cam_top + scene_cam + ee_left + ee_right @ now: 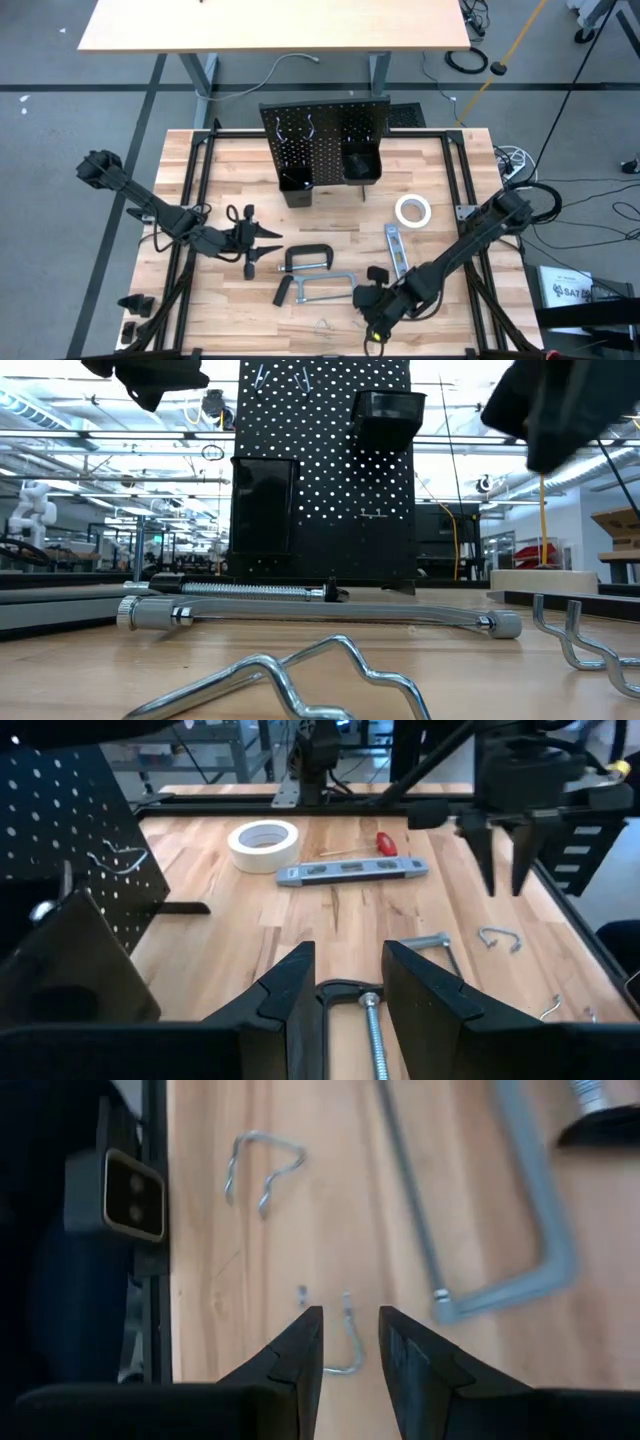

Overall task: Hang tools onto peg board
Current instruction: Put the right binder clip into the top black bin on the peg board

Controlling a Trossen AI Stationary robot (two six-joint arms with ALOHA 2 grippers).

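While peg board (325, 140) stands upright at far centre of desk (440, 180), left gripper (262, 245) hovers w/ fingers parted over black C-clamp (308, 258), holding nothing. Right gripper (350, 1342), fingers parted, empty, above loose wire hook (340, 1335) near front edge.

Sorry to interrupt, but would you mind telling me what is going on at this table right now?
Two arms are set to hang tools on the peg board. The left end effector hovers open by the black C-clamp; the right end effector hangs open over a loose hook at the front edge. The hacksaw, level and tape roll lie on the table.
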